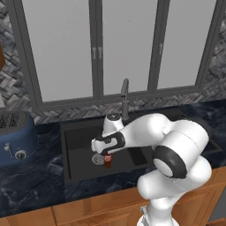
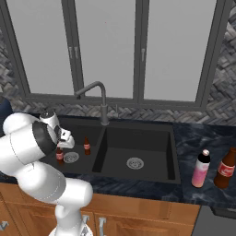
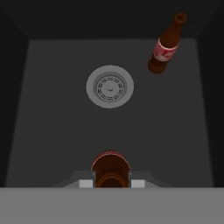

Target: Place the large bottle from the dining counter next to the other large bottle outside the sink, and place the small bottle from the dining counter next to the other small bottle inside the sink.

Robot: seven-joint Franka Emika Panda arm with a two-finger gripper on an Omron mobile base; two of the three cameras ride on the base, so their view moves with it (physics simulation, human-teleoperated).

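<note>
Short brown red-labelled small bottle [image 3: 111, 170] stands upright between the fingers [image 3: 86, 183].

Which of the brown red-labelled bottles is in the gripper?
The small bottle in the left sink basin, beside the drain. The gripper is closed around it. The other small one stands free farther back; the tall one is on the counter.

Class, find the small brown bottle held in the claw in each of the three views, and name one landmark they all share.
Left base view: small brown bottle, centre, beside the drain.
Right base view: far left, below the claw.
Hand view: bottom centre, seen from above.
Shared landmark: round silver drain.
</note>
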